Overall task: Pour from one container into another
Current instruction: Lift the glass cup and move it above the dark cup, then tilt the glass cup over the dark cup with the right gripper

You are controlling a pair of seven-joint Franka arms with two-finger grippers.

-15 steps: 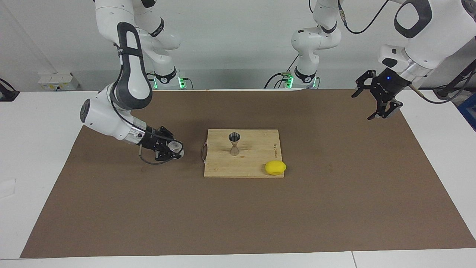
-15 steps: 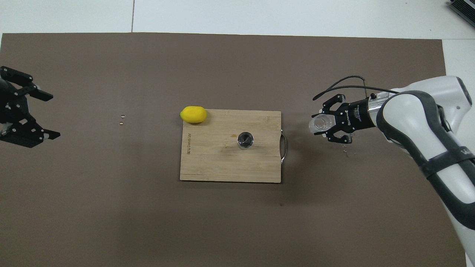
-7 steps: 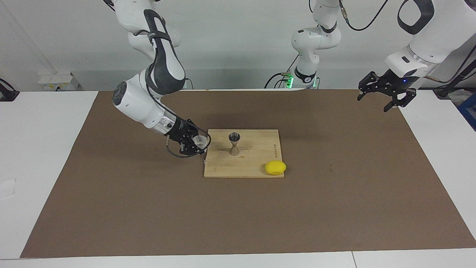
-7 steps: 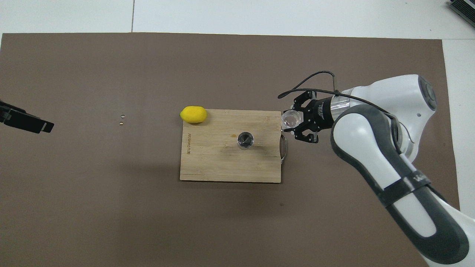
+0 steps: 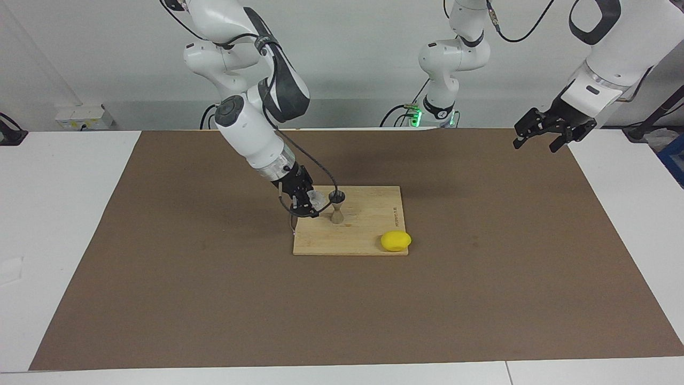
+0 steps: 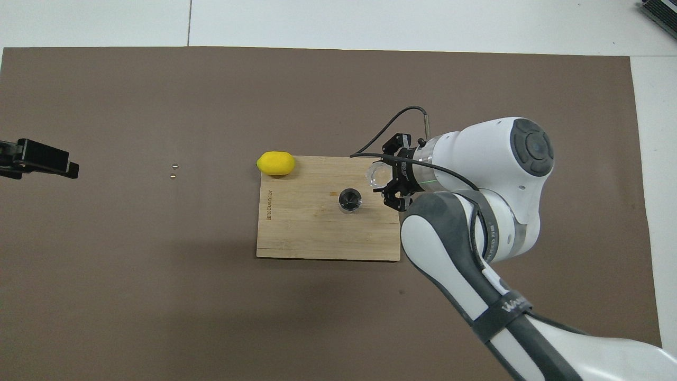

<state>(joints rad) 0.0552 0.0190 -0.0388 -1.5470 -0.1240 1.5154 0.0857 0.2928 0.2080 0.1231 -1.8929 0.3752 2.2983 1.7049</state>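
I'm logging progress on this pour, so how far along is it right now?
Done: the right gripper is shut on the small clear ribbed glass tumbler and holds it over the wooden cutting board, beside the grey steel hourglass jigger.
In hand: lining the tumbler up with the jigger's mouth.
Left: tipping it to pour.
The left gripper waits, open.

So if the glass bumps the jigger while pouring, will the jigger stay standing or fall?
It would probably tip: the jigger stands upright on a narrow waist and small foot. Its smooth steel may also slide on the board. The glass in the right hand is already close beside it.
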